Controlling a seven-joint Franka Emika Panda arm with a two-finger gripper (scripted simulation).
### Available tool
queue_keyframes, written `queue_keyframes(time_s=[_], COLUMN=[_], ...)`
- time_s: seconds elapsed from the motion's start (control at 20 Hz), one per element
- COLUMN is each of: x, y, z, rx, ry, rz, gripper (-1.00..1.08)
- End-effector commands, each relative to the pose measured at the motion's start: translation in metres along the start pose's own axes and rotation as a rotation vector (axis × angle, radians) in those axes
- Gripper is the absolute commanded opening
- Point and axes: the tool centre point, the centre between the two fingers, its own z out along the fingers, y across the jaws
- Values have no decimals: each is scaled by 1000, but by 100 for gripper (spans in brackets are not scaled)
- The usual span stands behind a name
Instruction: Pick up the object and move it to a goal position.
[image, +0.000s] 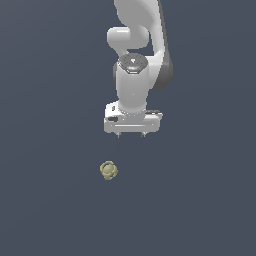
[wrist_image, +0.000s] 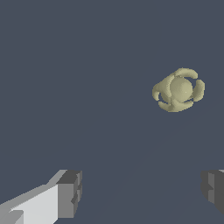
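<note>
The object (image: 108, 170) is a small pale yellow-olive ball ringed by curved lobes, a detail the wrist view resolves (wrist_image: 178, 89) best. The gripper (image: 131, 134) hangs apart from it, jaws spread wide and empty.

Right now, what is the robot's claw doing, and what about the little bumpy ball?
Claw: open, holding nothing, up above the floor.
Bumpy ball: lying on the floor, untouched, off to one side of the claw, not between its fingers.
Floor: plain dark surface.
</note>
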Motion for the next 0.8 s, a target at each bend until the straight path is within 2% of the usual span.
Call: queue_keyframes(time_s=[0.0, 0.35, 0.75], x=[0, 4, 21], y=[-2, 2, 16], z=[-1, 2, 14], rx=[1, -1, -5], ry=[1, 0, -3], rz=[-4, -26, -123], gripper=[100, 100, 100])
